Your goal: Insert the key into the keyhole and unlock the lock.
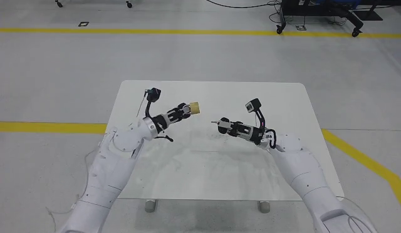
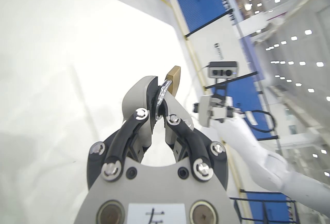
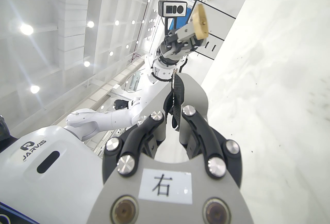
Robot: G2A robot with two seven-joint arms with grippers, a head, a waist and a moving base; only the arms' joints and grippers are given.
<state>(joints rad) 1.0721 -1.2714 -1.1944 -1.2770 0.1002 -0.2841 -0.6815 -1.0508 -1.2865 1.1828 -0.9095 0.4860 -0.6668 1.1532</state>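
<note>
Metal key (image 1: pixel 214 122) pinched in closed right gripper (image 3: pixel 175 85), over table (image 1: pixel 207 164) | brass lock (image 1: pixel 195 108) just beyond, not touching, clamped by shackle (image 2: pixel 162 93) in left gripper (image 2: pixel 159 87) | step: aligning; next needs key tip lined on lock's end face, straight push.

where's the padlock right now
The brass padlock is held above the white table, clamped by its shackle in the left hand; in the top view it sits left of centre, facing the right hand and its key across a gap.
</note>
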